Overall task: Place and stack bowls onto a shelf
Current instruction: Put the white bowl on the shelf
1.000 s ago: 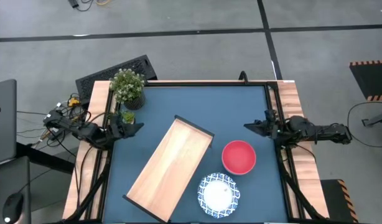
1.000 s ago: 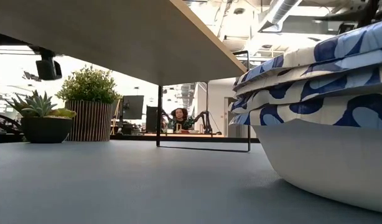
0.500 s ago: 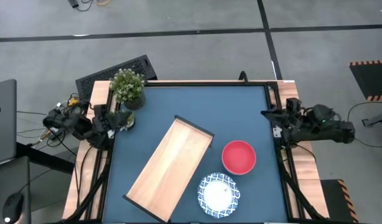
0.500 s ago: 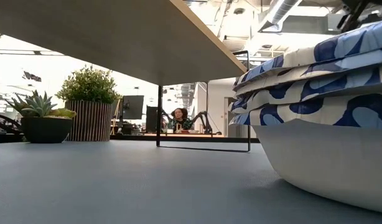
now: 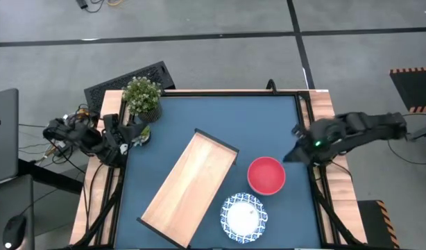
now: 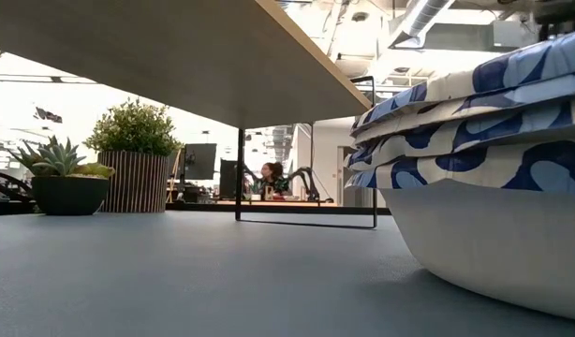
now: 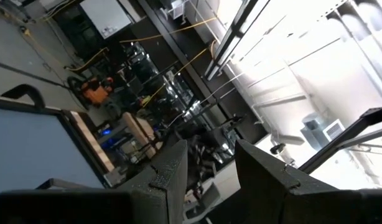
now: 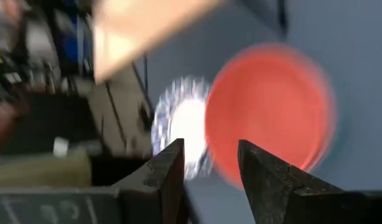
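Note:
The light wooden shelf (image 5: 189,187) stands slantwise on the blue table; the low view shows its underside (image 6: 175,47) raised on thin dark legs. A red bowl (image 5: 266,174) sits on the table right of it, and a stack of blue-and-white bowls (image 5: 244,217) near the front edge fills the right of the low view (image 6: 475,168). My right gripper (image 5: 291,154) hovers open by the right edge, pointing at the red bowl (image 8: 269,115). My left gripper (image 5: 133,133) waits open at the left edge, its fingers (image 7: 169,171) aimed up into the room.
Two potted plants stand at the far left corner: a leafy one (image 5: 142,97) in a ribbed pot and a small succulent (image 6: 63,178) beside the left gripper. Bare blue tabletop (image 5: 227,118) lies between the shelf and the far edge. A person sits in the room behind (image 6: 267,178).
My left gripper has drawn back toward the table's left edge and tipped upward. My right gripper first pulled back toward the right edge, then swung down and toward the near edge, turning toward the red bowl. The bowls and the shelf have stayed put.

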